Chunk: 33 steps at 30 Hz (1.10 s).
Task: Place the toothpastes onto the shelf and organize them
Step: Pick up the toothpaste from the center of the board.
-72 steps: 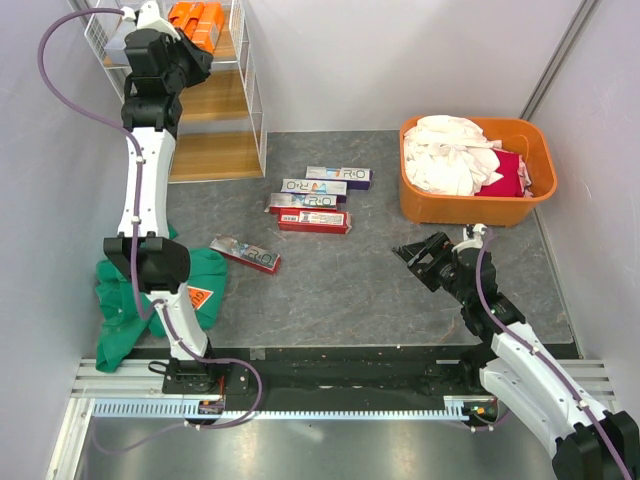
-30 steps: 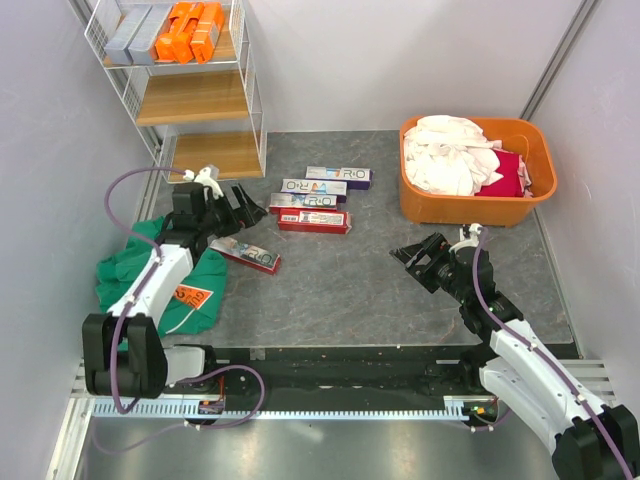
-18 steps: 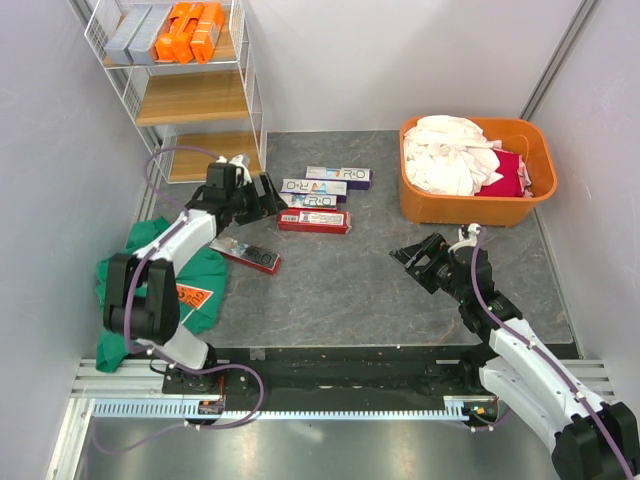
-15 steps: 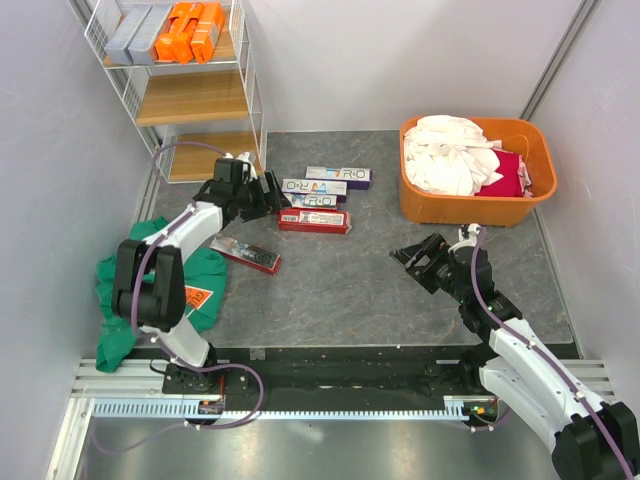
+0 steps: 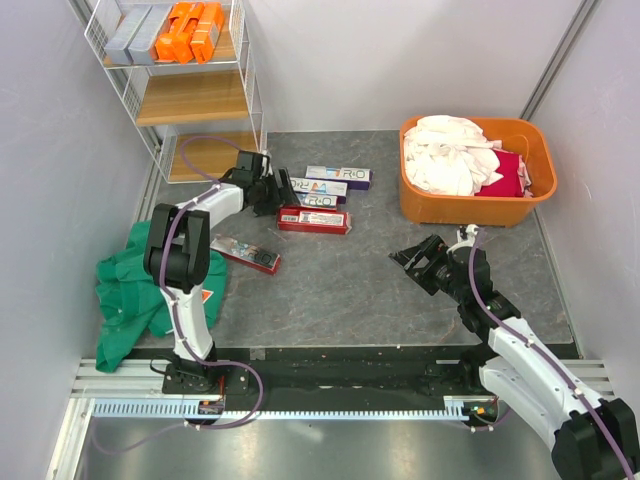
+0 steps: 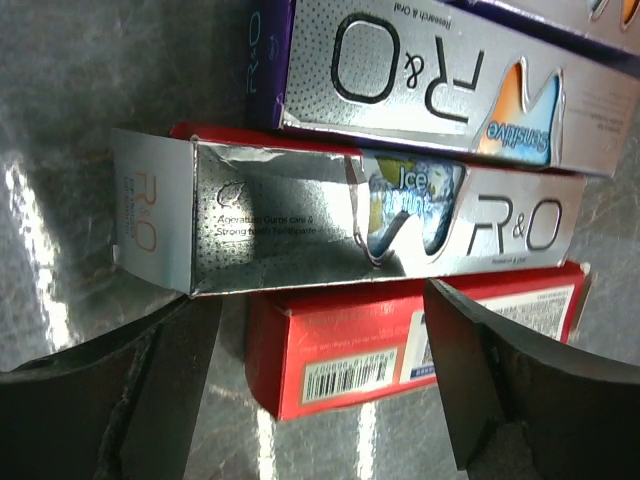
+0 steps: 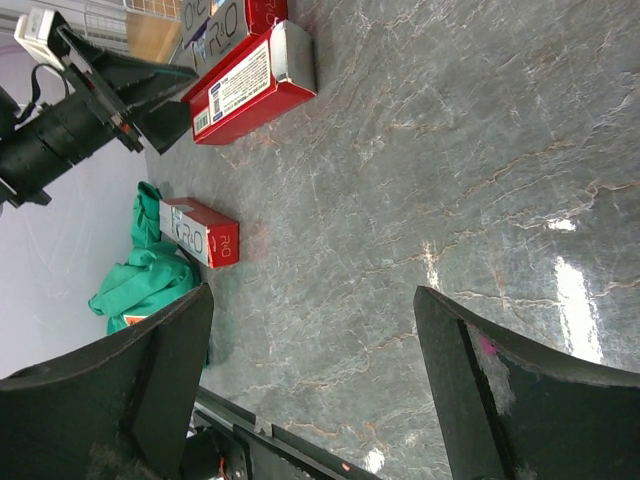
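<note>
Toothpastes are in two places. On the top tier of the shelf, which stands in the far left corner, silver-grey cartons lie beside orange cartons. Five more cartons lie on the desk. Four of them form a group near the middle, side by side, with their long sides running left to right: a purple carton is the farthest and sits a little to the right, then comes a white and purple carton, then a silver carton and, nearest, a red carton with a barcode. The fifth carton, red with a silver panel, lies apart from them, nearer and more to the left, tilted, just beside the green cloth.

The left arm reaches to the left end of the group. The left fingers are spread wide, and in the left wrist view the dented end of the silver carton and the end of the red carton show between them. I cannot tell if the fingers touch either carton.

The right fingers are also spread wide, with only bare desk between them, on the near right side. An orange tub with white and red laundry stands at the far right
</note>
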Available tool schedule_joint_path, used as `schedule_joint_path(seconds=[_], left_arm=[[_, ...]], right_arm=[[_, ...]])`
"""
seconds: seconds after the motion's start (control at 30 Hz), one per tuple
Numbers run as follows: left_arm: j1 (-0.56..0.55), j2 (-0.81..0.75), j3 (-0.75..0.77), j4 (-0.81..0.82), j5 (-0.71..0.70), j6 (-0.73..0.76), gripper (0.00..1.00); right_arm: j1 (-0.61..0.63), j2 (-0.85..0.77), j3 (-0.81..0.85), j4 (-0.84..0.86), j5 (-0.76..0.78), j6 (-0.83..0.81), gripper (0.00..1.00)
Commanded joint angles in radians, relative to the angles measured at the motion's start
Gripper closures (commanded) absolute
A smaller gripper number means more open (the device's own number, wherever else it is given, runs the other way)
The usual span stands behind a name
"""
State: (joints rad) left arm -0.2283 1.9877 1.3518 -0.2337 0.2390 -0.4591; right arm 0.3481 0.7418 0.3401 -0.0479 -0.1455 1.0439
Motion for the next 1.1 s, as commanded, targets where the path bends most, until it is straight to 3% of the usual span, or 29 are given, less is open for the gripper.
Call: schedule_joint_path(seconds=[0.0, 0.33, 0.77, 1.07], left_arm=[[-0.014, 0.040, 0.099, 0.020, -0.010, 0.034, 0.09], [-0.060, 0.069, 0.098, 0.037, 0.066, 0.082, 0.09], [-0.195, -0.194, -0.386, 0.229, 0.141, 0.011, 0.14], [-0.327, -0.346, -0.502, 0.272, 0.079, -0.013, 0.14]], right_arm=[[-0.006, 0.008, -0.001, 0.003, -0.012, -0.016, 0.10], [-0.006, 0.037, 0.000, 0.003, -0.017, -0.019, 0.10], [-0.006, 0.050, 0.007, 0.003, -0.025, -0.022, 0.10], [-0.006, 0.068, 0.014, 0.005, -0.037, -0.022, 0.11]])
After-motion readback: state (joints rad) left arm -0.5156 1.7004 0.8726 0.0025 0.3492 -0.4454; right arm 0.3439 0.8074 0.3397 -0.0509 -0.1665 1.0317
